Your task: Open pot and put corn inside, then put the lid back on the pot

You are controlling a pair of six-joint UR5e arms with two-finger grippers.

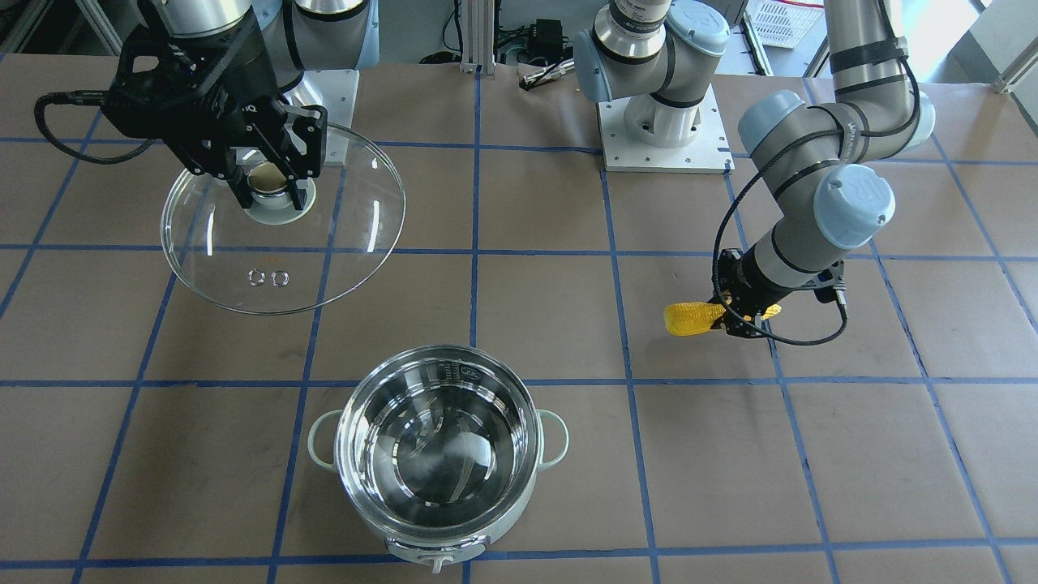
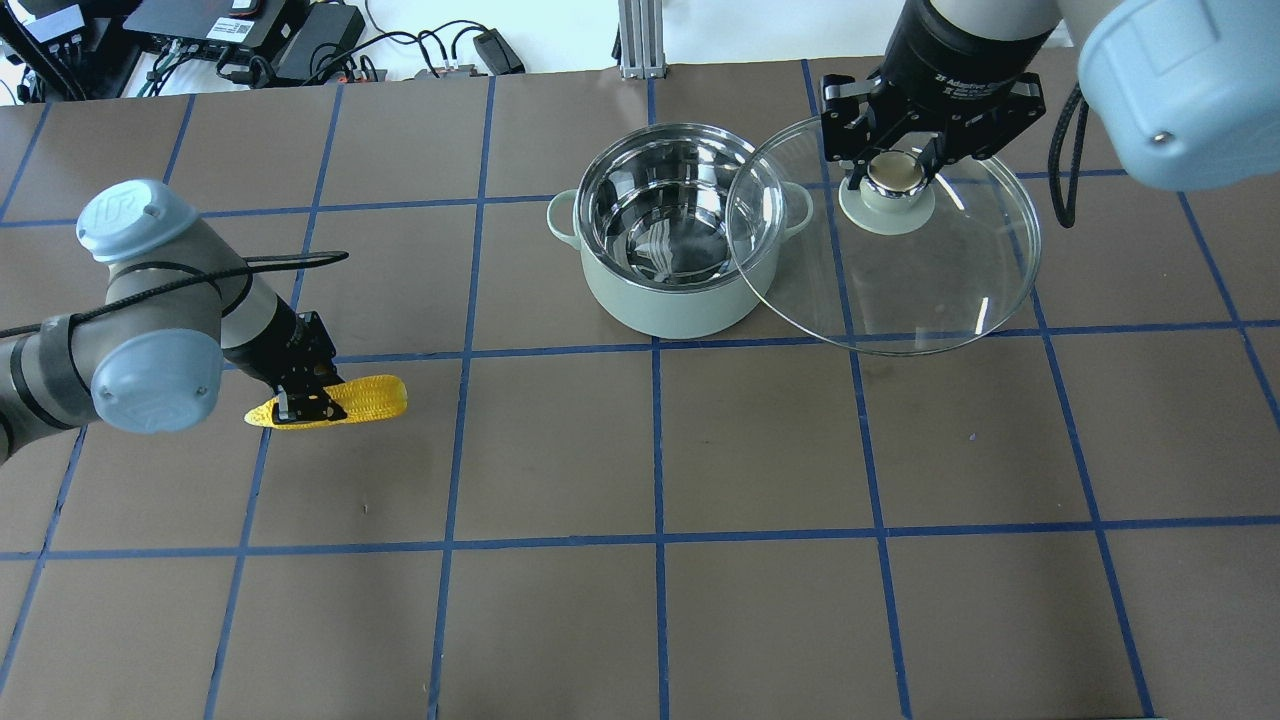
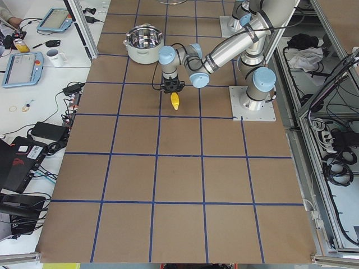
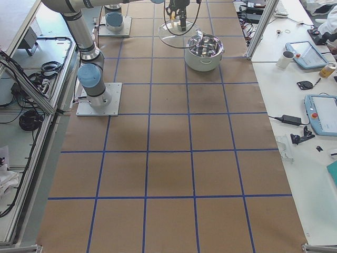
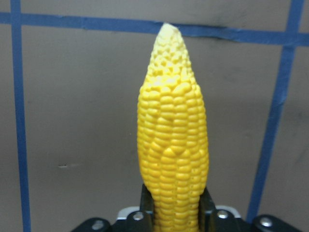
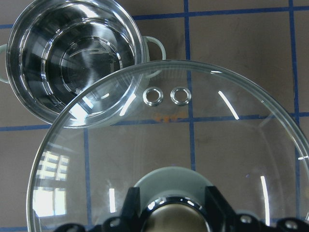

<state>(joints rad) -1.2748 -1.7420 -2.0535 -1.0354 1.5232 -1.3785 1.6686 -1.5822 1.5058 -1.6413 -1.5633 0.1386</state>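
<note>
The mint-green pot (image 2: 672, 290) stands open on the table, its steel inside bare (image 1: 442, 454). My right gripper (image 2: 895, 170) is shut on the beige knob of the clear glass lid (image 2: 900, 280) and holds it in the air to the pot's right, its edge overlapping the pot's rim from above. The lid also shows in the front view (image 1: 324, 243) and the right wrist view (image 6: 193, 145). My left gripper (image 2: 305, 405) is shut on the yellow corn (image 2: 365, 398), held level, low over the table, far left of the pot. The corn fills the left wrist view (image 5: 173, 145).
Brown paper with blue tape grid lines covers the table (image 2: 650, 600). The arm bases (image 1: 661, 130) stand at the robot's edge. Cables and power supplies (image 2: 250, 40) lie beyond the far edge. Side desks hold tablets and a mug (image 4: 287, 55).
</note>
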